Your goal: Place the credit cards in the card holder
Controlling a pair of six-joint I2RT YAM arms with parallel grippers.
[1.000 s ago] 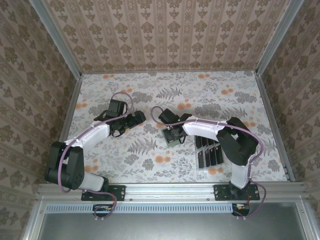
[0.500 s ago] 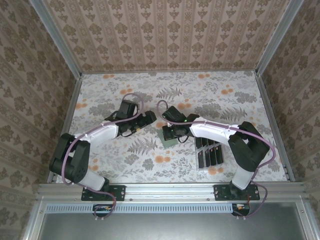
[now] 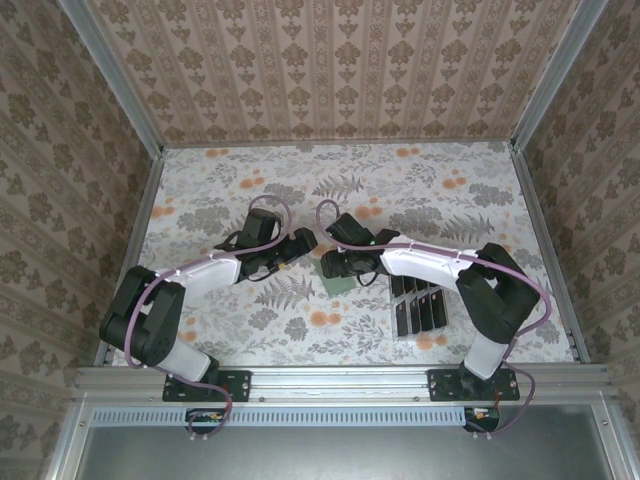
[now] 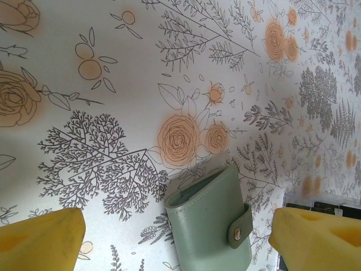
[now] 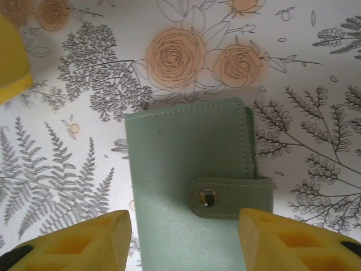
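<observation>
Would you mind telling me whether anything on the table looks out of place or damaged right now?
Nothing is spilled or damaged. The card holder lies flat on the table, turned a little askew to its edges and closed by its snap strap. The credit cards stand in two neat rows.

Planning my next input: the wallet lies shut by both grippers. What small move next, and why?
Probably lower the left gripper and pin the card holder to the table. Its snap tab is fastened, so no card can go in yet; both grippers stand open and empty, and the right gripper, just above the tab, could then pull it free.
</observation>
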